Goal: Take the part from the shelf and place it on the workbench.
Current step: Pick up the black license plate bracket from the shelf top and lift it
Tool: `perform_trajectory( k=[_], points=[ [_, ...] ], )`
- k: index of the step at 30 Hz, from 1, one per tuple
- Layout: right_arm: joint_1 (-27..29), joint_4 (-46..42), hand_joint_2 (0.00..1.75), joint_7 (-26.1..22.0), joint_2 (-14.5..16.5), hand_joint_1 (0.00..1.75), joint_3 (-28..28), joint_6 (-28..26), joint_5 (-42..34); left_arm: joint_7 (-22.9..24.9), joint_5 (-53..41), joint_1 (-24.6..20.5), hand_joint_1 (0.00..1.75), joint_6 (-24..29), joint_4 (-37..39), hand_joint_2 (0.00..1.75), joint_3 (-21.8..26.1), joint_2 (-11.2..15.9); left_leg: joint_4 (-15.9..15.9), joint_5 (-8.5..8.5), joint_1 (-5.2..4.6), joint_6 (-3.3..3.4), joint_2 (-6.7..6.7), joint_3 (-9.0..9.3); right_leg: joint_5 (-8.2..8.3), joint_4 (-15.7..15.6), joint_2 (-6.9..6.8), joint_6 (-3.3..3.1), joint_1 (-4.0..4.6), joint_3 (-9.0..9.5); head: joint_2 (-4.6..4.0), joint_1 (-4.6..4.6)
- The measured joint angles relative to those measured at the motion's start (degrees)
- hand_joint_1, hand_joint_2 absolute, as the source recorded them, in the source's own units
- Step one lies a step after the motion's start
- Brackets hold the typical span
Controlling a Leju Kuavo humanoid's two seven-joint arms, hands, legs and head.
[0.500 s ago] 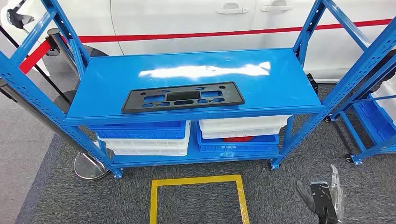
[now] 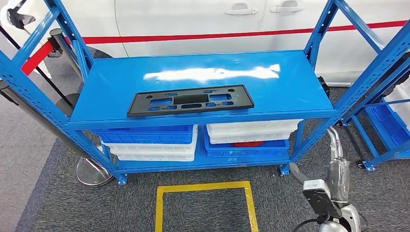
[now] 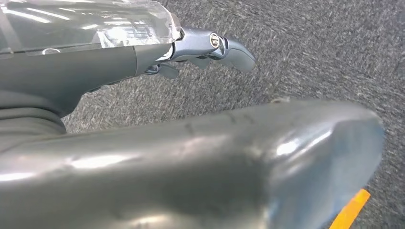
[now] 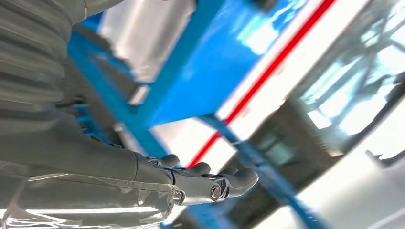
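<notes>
- So the right hand (image 2: 334, 145) has swung up from the bottom right corner of the head view and now sits higher, beside the shelf's (image 2: 203, 72) right front leg. Looks like the reach toward the part is just getting started.
- The part (image 2: 190, 100), a flat black plate with cutouts, lies in the middle of the head view on the shelf's top deck, near the front edge. Nothing is touching it, and the right hand is well apart from it, lower and off to the right.
- Right hand fingers (image 4: 224, 181) look extended, close together, holding nothing.
- Left hand (image 3: 210, 47) hangs over grey carpet. Its fingers are stretched out and carry nothing.
- Hard to make out: the right wrist view is blurry, mostly blue frame and a red stripe. No workbench anywhere I can spot. The white and blue bins (image 2: 150, 142) under the deck are partly hidden by it.
</notes>
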Motion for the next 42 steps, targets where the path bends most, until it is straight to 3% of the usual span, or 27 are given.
perform_trajectory(
  k=[3,4,6,7,8,9,11,13,18,20,22,23,24,25,27,28,29,32,34,37,38,39,40,42],
  points=[
    [0.07,-4.05,1.75,0.96,-1.69,0.00,4.77,-0.16,1.17,-0.79,-1.01,-0.31,0.00,-0.50,0.26,0.00,1.01,-0.29,-1.77,1.11,0.32,1.05,0.15,0.82,-0.57,0.54,-0.05,0.61,0.15,-0.13,0.00,0.06],
    [0.08,-5.29,1.75,1.26,-2.29,0.00,6.23,-0.24,1.52,-1.03,-1.36,-0.42,0.00,-0.63,0.36,0.00,1.33,-0.44,-2.47,1.55,0.52,1.39,0.22,1.17,-1.77,2.48,-0.06,0.68,0.21,-1.01,0.00,0.11],
    [0.19,-7.45,1.75,2.01,-3.55,0.00,9.03,-0.31,2.22,-1.50,-1.99,-0.54,0.00,-0.87,0.60,0.00,2.01,-0.65,-2.95,1.86,0.65,1.70,0.30,1.36,-5.05,9.25,-0.07,0.78,0.12,-4.41,0.00,0.23],
    [0.27,-8.43,1.75,2.51,-4.17,0.00,10.56,-0.16,2.55,-1.73,-2.33,-0.60,0.00,-1.04,0.73,0.00,2.35,-0.71,-2.92,1.81,0.65,1.67,0.28,1.36,-6.09,12.52,-0.08,0.91,0.07,-6.20,0.00,0.26],
    [0.31,-9.30,1.75,3.15,-4.80,0.00,12.21,0.19,2.93,-1.98,-2.68,-0.63,0.00,-1.24,0.86,0.00,2.71,-0.79,-2.88,1.71,0.66,1.61,0.26,1.42,-6.09,14.26,-0.10,1.07,0.00,-7.31,0.00,0.29],
    [0.31,-9.95,1.75,3.80,-5.31,0.00,13.84,0.71,3.31,-2.22,-3.04,-0.67,0.00,-1.43,1.00,0.00,3.05,-0.88,-2.80,1.55,0.71,1.46,0.21,1.54,-4.97,13.94,-0.15,1.22,-0.10,-7.44,0.00,0.29],
    [0.13,-10.58,1.75,5.33,-5.83,0.00,17.29,2.14,4.31,-2.70,-3.73,-0.77,0.00,-1.77,1.27,0.00,3.64,-1.10,-2.36,0.94,0.94,0.84,0.06,1.93,-0.63,7.50,-0.28,1.43,-0.37,-4.79,0.00,0.31],
    [-0.24,-10.63,1.75,6.70,-5.90,0.00,20.63,3.27,5.58,-3.14,-4.29,-0.92,0.00,-2.03,1.45,0.00,4.20,-1.27,-1.62,0.16,0.86,-0.04,-0.07,1.79,1.57,1.55,-0.25,1.16,-0.32,-2.08,0.00,0.41],
    [-2.44,-9.82,1.75,9.53,-5.79,0.00,27.03,3.00,11.53,-4.21,-5.40,-1.29,0.00,-2.48,1.60,0.00,5.07,-1.42,-0.30,-1.16,0.95,-1.50,0.01,1.27,1.03,0.62,-0.11,-1.06,0.06,-1.92,0.00,0.34],
    [-3.74,-8.68,1.75,10.53,-5.52,0.00,29.02,1.88,14.90,-4.56,-5.78,-1.48,0.00,-2.56,1.61,0.00,5.41,-1.49,4.83,-4.00,0.98,-1.77,0.11,-1.03,0.95,0.55,-0.31,-1.66,0.07,-1.85,0.00,0.29],
    [-4.87,-6.85,1.75,11.40,-5.11,0.00,30.75,0.58,17.95,-4.81,-6.08,-1.55,0.00,-2.61,1.66,0.00,5.68,-1.54,12.90,-7.18,0.93,-1.76,0.13,-5.32,0.82,0.56,-0.48,-1.97,0.34,-1.82,0.00,0.29],
    [-5.42,-5.76,1.75,11.84,-4.86,0.00,31.63,-0.09,19.42,-4.94,-6.19,-1.53,0.00,-2.64,1.69,0.00,5.80,-1.55,15.50,-7.60,0.89,-1.67,0.13,-6.94,0.76,0.57,-0.51,-2.07,0.50,-1.76,0.00,0.29],
    [-5.98,-4.64,1.75,12.27,-4.60,0.00,32.48,-0.77,20.83,-5.07,-6.30,-1.50,0.00,-2.68,1.72,0.00,5.90,-1.56,15.99,-6.81,0.85,-1.47,0.13,-7.59,0.68,0.58,-0.51,-2.16,0.65,-1.63,0.00,0.29],
    [-6.56,-3.52,1.75,12.66,-4.30,0.00,33.29,-1.45,22.18,-5.21,-6.44,-1.49,0.00,-2.73,1.73,0.00,5.99,-1.59,14.06,-4.91,0.77,-1.16,0.13,-7.10,0.59,0.59,-0.47,-2.22,0.79,-1.42,0.00,0.29],
    [-7.72,-1.27,1.75,13.40,-3.55,0.00,34.73,-2.85,24.81,-5.49,-6.69,-1.54,0.00,-2.81,1.74,0.00,6.15,-1.63,6.55,-0.36,0.42,-0.22,0.12,-4.25,0.38,0.58,-0.40,-2.18,0.99,-0.98,0.00,0.32],
    [-8.30,-0.07,1.75,13.74,-3.14,0.00,35.39,-3.56,26.12,-5.64,-6.85,-1.60,0.00,-2.87,1.74,0.00,6.20,-1.66,3.28,1.07,0.20,0.18,0.13,-3.03,0.30,0.62,-0.34,-2.01,1.09,-0.91,0.00,0.32],
    [-8.86,1.20,1.75,14.11,-2.68,0.00,36.06,-4.25,27.46,-5.79,-6.98,-1.66,0.00,-2.94,1.74,0.00,6.23,-1.70,1.32,1.71,-0.02,0.44,0.13,-2.37,0.27,0.64,-0.33,-1.75,1.10,-0.96,0.00,0.34],
    [-10.50,5.09,1.75,15.25,-1.33,0.00,38.14,-6.16,31.45,-6.21,-7.26,-1.71,0.00,-3.35,1.74,0.00,6.43,-1.91,0.04,2.02,-0.20,0.75,0.11,-2.21,0.33,0.53,-0.33,-0.67,0.96,-1.11,0.00,0.35],
    [-11.68,7.59,1.75,16.06,-0.56,0.00,39.42,-7.60,34.12,-6.50,-7.39,-1.73,0.00,-3.61,1.74,0.00,6.68,-2.08,-0.72,2.54,0.07,1.29,0.15,-1.86,-1.00,2.30,-0.32,-0.11,0.92,-1.86,0.00,0.40],
    [-13.26,11.81,1.75,17.35,0.47,0.00,41.39,-9.55,37.96,-6.87,-7.73,-1.82,0.00,-3.86,1.74,0.00,7.05,-2.27,-1.05,2.75,0.06,1.74,0.22,-1.73,-6.01,12.42,-0.33,0.37,0.87,-6.79,0.00,0.46],
    [-13.65,13.25,1.75,17.77,0.78,0.00,42.06,-10.11,39.19,-6.97,-7.86,-1.80,0.00,-3.95,1.74,0.00,7.13,-2.31,-1.03,2.71,0.02,1.77,0.20,-1.71,-6.79,15.32,-0.33,0.48,0.86,-8.29,0.00,0.46],
    [-14.06,14.66,1.75,18.20,1.11,0.00,42.74,-10.68,40.41,-7.10,-7.98,-1.78,0.00,-4.06,1.74,0.00,7.18,-2.35,-0.98,2.65,-0.01,1.79,0.16,-1.66,-6.38,16.23,-0.34,0.53,0.86,-8.89,0.00,0.46],
    [-14.55,16.09,1.75,18.63,1.50,0.00,43.47,-11.32,41.71,-7.22,-8.09,-1.78,0.00,-4.22,1.75,0.00,7.22,-2.42,-0.92,2.57,-0.01,1.75,0.12,-1.57,-4.91,14.92,-0.34,0.52,0.86,-8.39,0.00,0.46],
    [-15.84,18.79,1.75,19.50,2.39,0.00,44.91,-12.60,44.28,-7.49,-8.27,-1.81,0.00,-4.51,1.76,0.00,7.34,-2.61,-0.64,2.22,-0.04,1.50,0.03,-1.39,-0.77,7.48,-0.35,0.24,0.88,-4.95,0.00,0.46]
  ],
)
